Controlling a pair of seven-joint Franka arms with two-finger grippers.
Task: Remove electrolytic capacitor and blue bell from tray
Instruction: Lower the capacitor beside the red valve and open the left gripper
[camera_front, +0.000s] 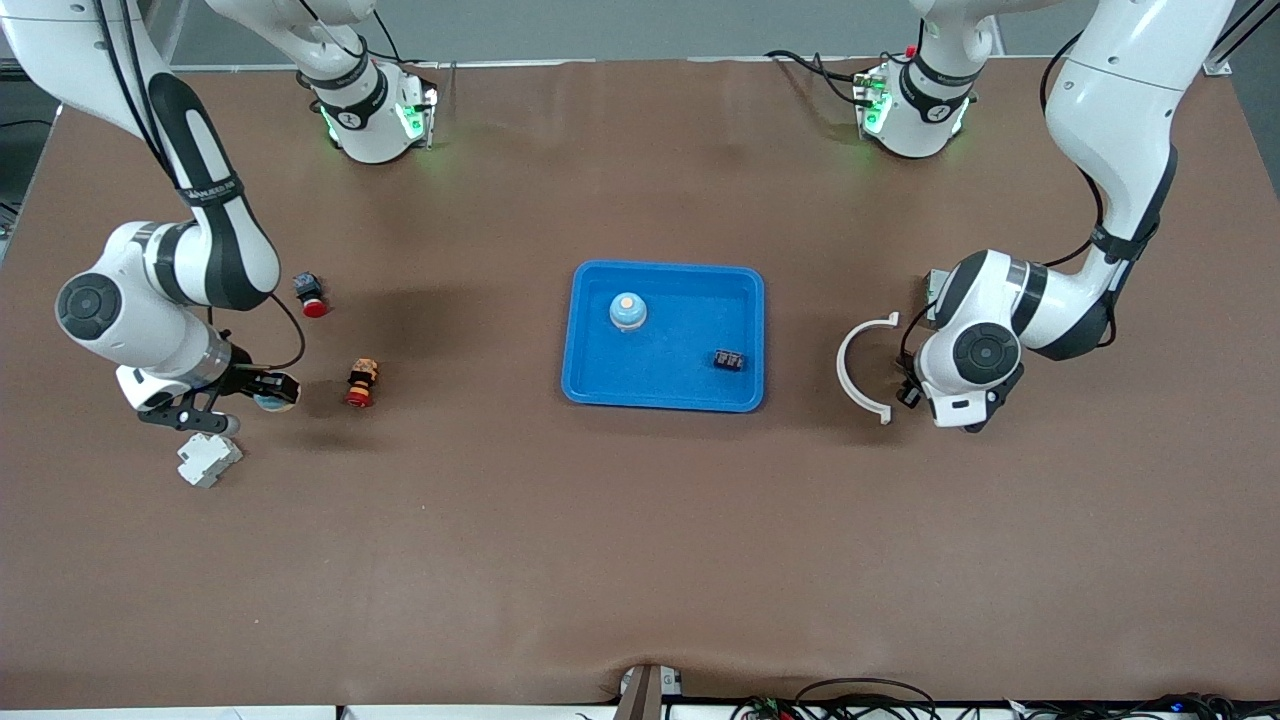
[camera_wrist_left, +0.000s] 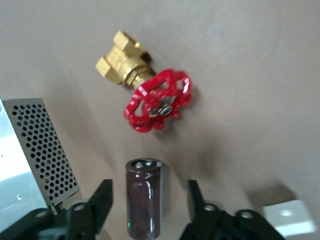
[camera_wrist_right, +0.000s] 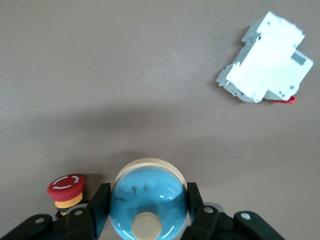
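A dark brown capacitor (camera_wrist_left: 144, 197) lies on the table between the fingers of my left gripper (camera_wrist_left: 149, 195), which is open with a gap on each side. In the front view the capacitor is hidden under my left gripper (camera_front: 908, 392), toward the left arm's end of the table. My right gripper (camera_wrist_right: 147, 197) is shut on a blue bell (camera_wrist_right: 148, 200) with a cream button and holds it well above the table toward the right arm's end (camera_front: 275, 390). A blue tray (camera_front: 590, 380) sits mid-table.
The tray holds another blue bell (camera_front: 627, 311) and a small black part (camera_front: 728, 359). A red-handled brass valve (camera_wrist_left: 150, 92), a perforated metal box (camera_wrist_left: 35, 150) and a white arc (camera_front: 862, 365) lie by the left gripper. A white breaker (camera_front: 208, 459) and two red buttons (camera_front: 311, 296) (camera_front: 361, 383) lie by the right.
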